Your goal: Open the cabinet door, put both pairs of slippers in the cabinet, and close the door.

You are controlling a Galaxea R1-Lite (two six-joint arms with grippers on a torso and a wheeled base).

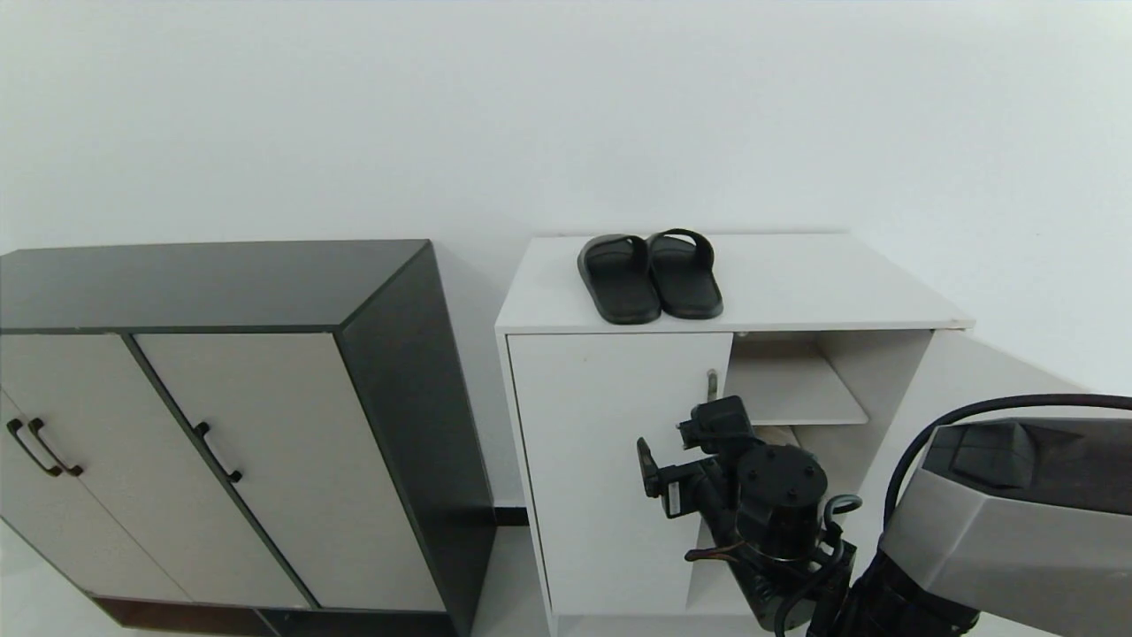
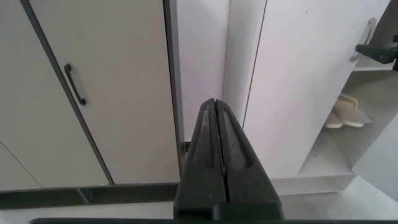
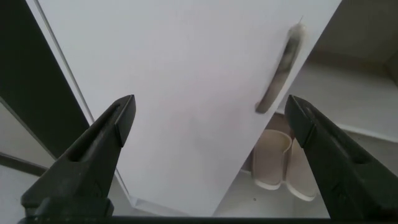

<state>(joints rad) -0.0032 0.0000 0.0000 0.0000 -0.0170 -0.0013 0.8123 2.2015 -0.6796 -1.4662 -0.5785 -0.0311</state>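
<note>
A pair of black slippers [image 1: 650, 276] lies on top of the white cabinet [image 1: 796, 283]. Its left door [image 1: 619, 460] is closed, with a slim handle [image 1: 712, 385] at its right edge. The right half stands open, showing a shelf [image 1: 796, 389]. A pale pair of slippers [image 3: 283, 165] rests below that shelf. My right gripper [image 1: 672, 442] is open and hangs in front of the closed door, a little below the handle [image 3: 283, 68]; its jaws hold nothing [image 3: 210, 106]. My left gripper [image 2: 214, 106] is shut and empty, low, facing the gap between the two cabinets.
A dark cabinet [image 1: 221, 425] with grey doors and black handles stands left of the white one, a narrow gap [image 2: 202, 62] between them. A plain white wall rises behind both. Floor shows in front of the cabinets.
</note>
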